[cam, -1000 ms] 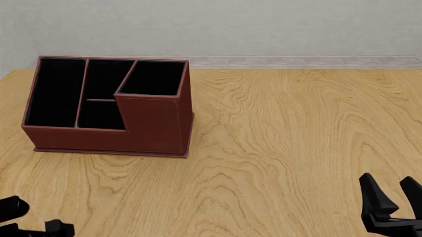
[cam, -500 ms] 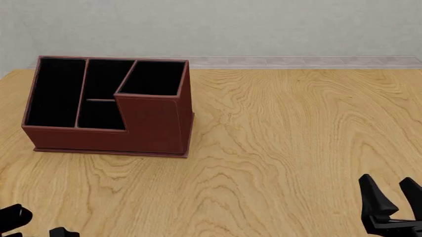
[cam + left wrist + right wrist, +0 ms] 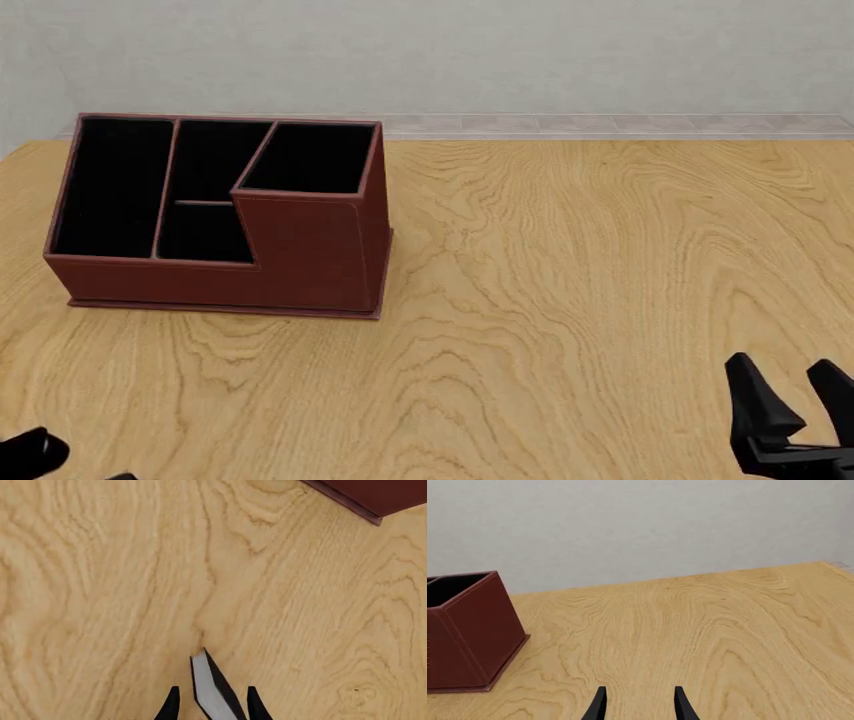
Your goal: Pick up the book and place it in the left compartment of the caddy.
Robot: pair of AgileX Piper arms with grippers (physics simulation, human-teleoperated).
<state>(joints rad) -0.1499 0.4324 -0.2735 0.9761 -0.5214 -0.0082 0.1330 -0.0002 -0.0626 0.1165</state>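
Your left gripper [image 3: 210, 707] has the book [image 3: 212, 690] on edge between its open fingers, one corner jutting past the tips over bare table [image 3: 100, 580], with the caddy [image 3: 307, 250] well ahead and its left compartment [image 3: 110, 185] empty. Your right gripper [image 3: 790, 400] sits idle, fingers spread on nothing. There is no grip yet: if it ends up shallow or off-centre, you risk the thin slab pivoting or slipping on the carry, or catching the divider of the narrow slot if it arrives tilted.

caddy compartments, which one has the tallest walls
The compartment at the caddy's right end: its front wall stands above the stepped front, while the long left compartment and the two middle slots sit lower.
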